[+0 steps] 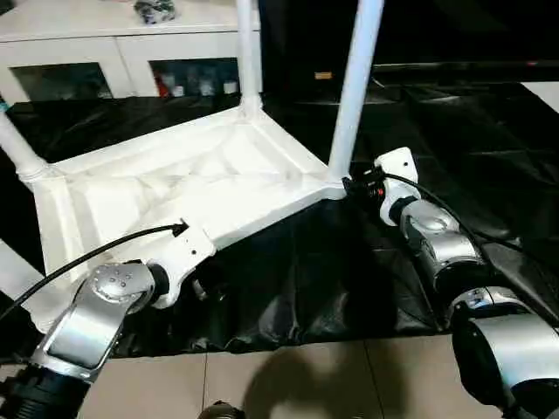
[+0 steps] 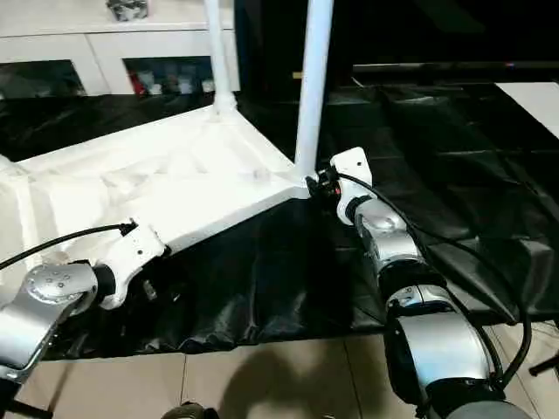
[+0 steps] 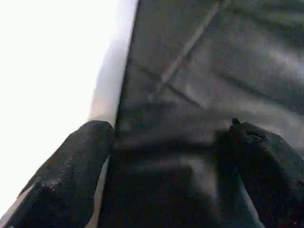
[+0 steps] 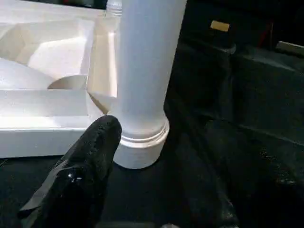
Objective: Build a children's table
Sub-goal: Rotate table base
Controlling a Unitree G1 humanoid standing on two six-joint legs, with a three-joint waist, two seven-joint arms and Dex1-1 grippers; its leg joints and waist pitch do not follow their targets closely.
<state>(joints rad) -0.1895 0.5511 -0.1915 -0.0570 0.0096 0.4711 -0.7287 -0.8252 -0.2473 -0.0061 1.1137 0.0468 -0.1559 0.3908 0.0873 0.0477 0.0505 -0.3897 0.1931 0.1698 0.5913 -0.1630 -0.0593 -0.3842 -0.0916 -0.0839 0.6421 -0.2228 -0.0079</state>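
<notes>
the tabletop [image 1: 183, 188] is being shown upside down on a black sheet [image 1: 349, 279] spread over a table, its ribbed underside facing up. legs are being carried upright in its corner sockets: the near-right leg [image 1: 354, 87] and the far-right leg [image 1: 248, 52] are rising out of the top of the picture, and a third leg [image 1: 17, 150] is standing at the far-left corner (its upper part is being cut off by the frame edge). a white cabinet [image 1: 122, 48] with glass doors is being seen behind the sheet.

the right gripper [image 4: 156, 190] is being held low beside the flared base of the near-right leg, where that leg is seated in its socket. its jaws are standing apart, with one finger [image 4: 80, 171] just beside the base; whether it is touching the plastic cannot be told, and nothing is being gripped.

the left gripper [image 3: 171, 175] is being held at the tabletop's near long edge, over the black sheet. its jaws are spread wide, one finger [image 3: 71, 171] lying against or just beside the white edge, possibly touching, the other over the sheet, and nothing is being held between them.
</notes>
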